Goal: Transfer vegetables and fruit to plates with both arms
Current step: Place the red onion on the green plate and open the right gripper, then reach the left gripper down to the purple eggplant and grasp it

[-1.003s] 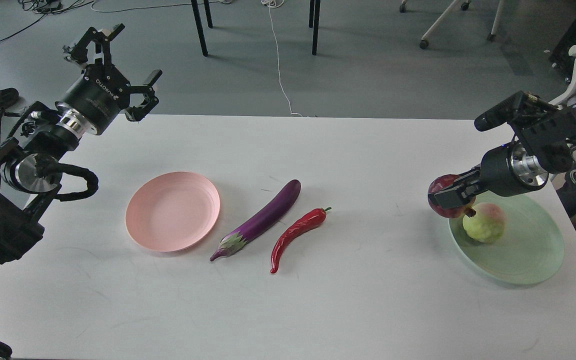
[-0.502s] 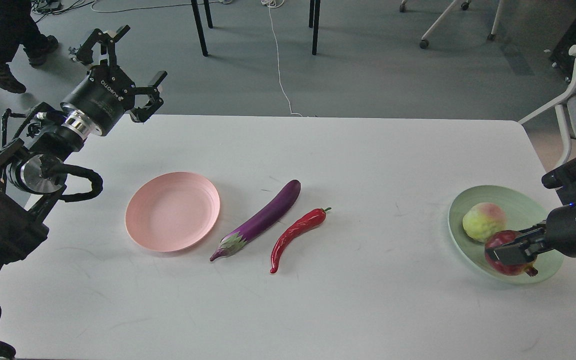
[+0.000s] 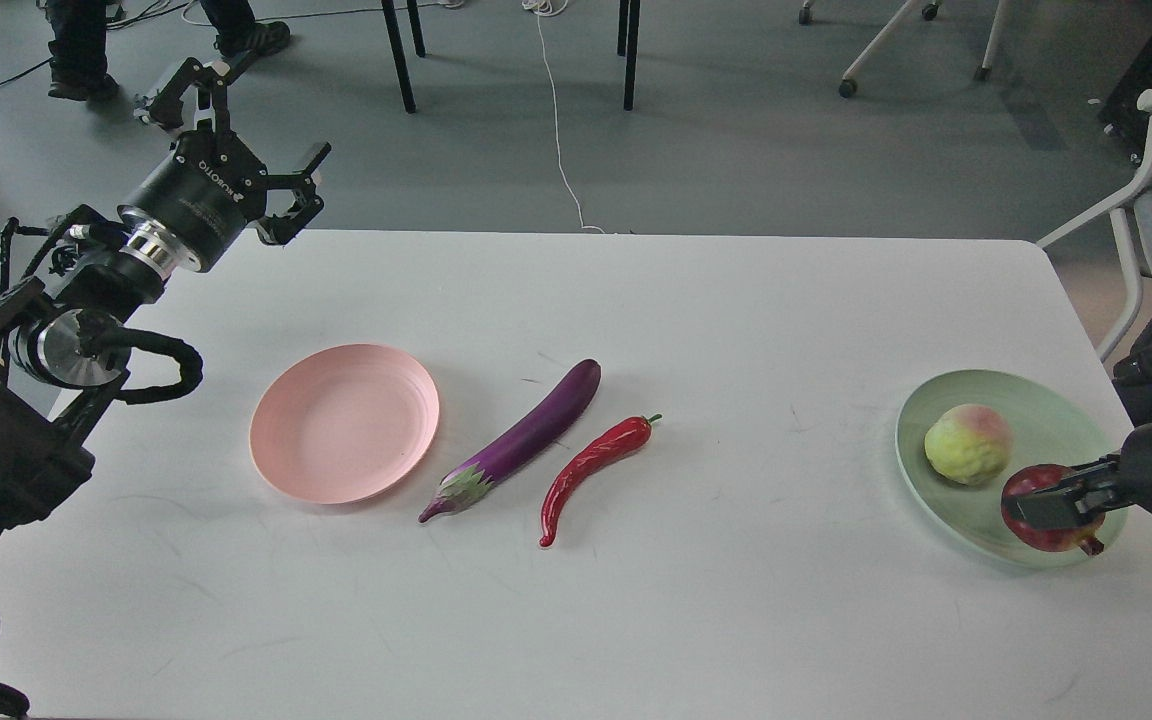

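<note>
The right gripper (image 3: 1048, 508) has its jaws clenched around the pomegranate (image 3: 1054, 520) low over the near edge of the green plate (image 3: 1056, 405), just beside the round fruit (image 3: 968, 444) already sitting there, so this looks like the set-down spot. The left gripper (image 3: 226, 120) hangs high at the far-left corner of the surface (image 3: 736, 620), jaws spread and holding nothing. Eggplant (image 3: 521, 437) and chili (image 3: 591, 463) lie side by side mid-surface, near the bare pink plate (image 3: 345, 421), likely the left arm's job.

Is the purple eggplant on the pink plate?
No, the eggplant lies on the white table, right of the pink plate.
</note>
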Action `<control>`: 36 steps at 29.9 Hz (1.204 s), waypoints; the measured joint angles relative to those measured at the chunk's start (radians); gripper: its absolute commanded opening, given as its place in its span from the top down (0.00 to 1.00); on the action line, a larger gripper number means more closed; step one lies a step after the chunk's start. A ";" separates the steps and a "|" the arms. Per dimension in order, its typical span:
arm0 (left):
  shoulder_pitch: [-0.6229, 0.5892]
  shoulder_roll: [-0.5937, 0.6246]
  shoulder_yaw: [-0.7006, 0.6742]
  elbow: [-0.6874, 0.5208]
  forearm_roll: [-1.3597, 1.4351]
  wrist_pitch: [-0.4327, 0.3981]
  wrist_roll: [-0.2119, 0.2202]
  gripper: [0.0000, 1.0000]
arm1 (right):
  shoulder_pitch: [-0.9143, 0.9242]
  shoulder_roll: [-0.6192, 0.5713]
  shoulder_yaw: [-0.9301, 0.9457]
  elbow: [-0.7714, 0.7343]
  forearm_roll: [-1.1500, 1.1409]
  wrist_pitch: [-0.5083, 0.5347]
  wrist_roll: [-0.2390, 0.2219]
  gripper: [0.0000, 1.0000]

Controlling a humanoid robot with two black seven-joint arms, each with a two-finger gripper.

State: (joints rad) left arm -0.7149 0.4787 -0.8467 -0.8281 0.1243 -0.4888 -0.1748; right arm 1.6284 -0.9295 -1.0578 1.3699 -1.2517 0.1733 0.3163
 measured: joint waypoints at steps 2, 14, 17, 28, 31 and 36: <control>0.000 0.000 0.000 0.000 0.000 0.000 0.000 0.02 | -0.003 -0.001 0.002 -0.005 0.000 0.000 0.000 0.30; 0.000 -0.007 0.004 0.001 0.000 0.000 0.000 0.02 | -0.048 0.016 0.017 -0.061 0.005 0.001 0.000 0.07; 0.000 -0.008 0.005 0.001 0.000 0.000 0.000 0.02 | -0.060 0.016 0.041 -0.061 0.008 0.001 0.001 0.05; 0.001 -0.003 0.010 0.001 0.012 0.000 0.003 0.02 | -0.072 -0.003 0.342 -0.089 0.072 0.016 0.006 0.02; -0.001 0.005 0.025 0.000 0.020 0.008 0.008 0.02 | -0.103 0.015 0.454 -0.144 0.164 0.018 0.005 0.02; -0.022 0.016 0.106 -0.006 0.038 0.016 0.010 0.02 | -0.217 0.154 0.638 -0.291 0.310 0.017 0.007 0.02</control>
State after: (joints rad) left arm -0.7373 0.4949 -0.7403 -0.8336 0.1618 -0.4730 -0.1652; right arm 1.4114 -0.7757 -0.4194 1.0789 -0.9416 0.1900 0.3238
